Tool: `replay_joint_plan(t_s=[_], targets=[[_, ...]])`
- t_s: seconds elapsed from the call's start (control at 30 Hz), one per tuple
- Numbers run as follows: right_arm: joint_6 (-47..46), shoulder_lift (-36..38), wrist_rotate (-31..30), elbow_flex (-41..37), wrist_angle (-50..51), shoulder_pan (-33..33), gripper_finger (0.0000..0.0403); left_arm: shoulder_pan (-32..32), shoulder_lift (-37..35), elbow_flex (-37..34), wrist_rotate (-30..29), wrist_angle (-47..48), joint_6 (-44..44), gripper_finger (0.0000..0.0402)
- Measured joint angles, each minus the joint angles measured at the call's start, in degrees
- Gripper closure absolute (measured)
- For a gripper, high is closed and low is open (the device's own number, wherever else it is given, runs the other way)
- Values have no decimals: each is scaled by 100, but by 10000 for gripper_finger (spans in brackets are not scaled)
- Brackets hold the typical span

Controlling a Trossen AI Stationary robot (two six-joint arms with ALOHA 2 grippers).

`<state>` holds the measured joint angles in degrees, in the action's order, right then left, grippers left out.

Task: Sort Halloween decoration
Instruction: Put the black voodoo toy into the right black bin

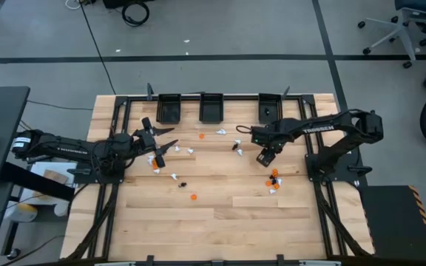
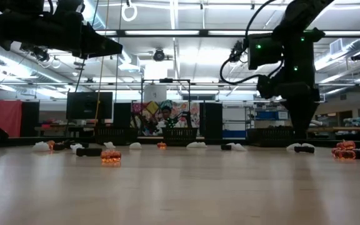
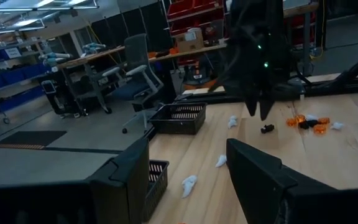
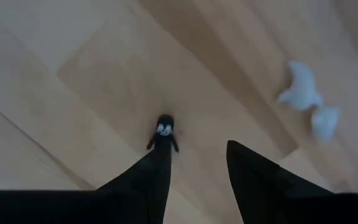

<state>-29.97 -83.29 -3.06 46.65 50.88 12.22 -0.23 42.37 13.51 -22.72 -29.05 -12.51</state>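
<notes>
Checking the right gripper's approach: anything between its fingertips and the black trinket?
Nothing. In the right wrist view the right gripper hangs open over bare wood, the black trinket just off one fingertip. Two white trinkets lie off to the side.

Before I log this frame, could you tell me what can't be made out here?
- Bins: contents too small in the high view.
- Black trinket: whether the right gripper touches it, unclear in the right wrist view.
- Trinkets: shapes blurred in the low view.

My matt dark fingers [image 4: 148, 186] hang over the smooth pale wood table [image 4: 73, 74], beside a glossy black trinket [image 4: 164, 129].
</notes>
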Motion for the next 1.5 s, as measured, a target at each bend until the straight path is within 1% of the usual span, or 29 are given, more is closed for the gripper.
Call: replay_joint_plan(t_s=[0.1,0.23,0.37,0.5,0.6,0.8,0.87,0.93,1.07,1.23,1.4,1.5], targets=[[-156,-130,16,-39,-111,-152,243,0,2,0,0,8,0,207],[-188,-492,23,-39,-288,-289,243,0,0,1,0,8,-2,207],[-190,-798,104,-36,-420,-327,243,0,0,0,0,10,-11,207],[-102,-915,261,-9,-455,-320,250,0,0,1,0,10,-10,207],[-66,-913,272,-11,-467,-320,273,0,0,-1,0,13,-11,207],[2,-906,291,-19,-481,-320,342,0,0,-1,1,15,-19,207],[21,-906,291,-19,-477,-320,358,0,0,1,0,13,-17,207],[111,-910,289,12,-457,-320,366,0,0,1,0,15,-17,207],[324,-866,194,189,-349,-298,367,0,0,0,0,14,-15,207],[709,-611,87,455,-366,31,366,0,0,-2,0,17,-13,207],[1160,-465,-543,785,-354,609,366,0,0,-2,2,16,49,207],[1473,-465,-640,1036,-382,1038,366,0,2,1,0,17,94,207]])
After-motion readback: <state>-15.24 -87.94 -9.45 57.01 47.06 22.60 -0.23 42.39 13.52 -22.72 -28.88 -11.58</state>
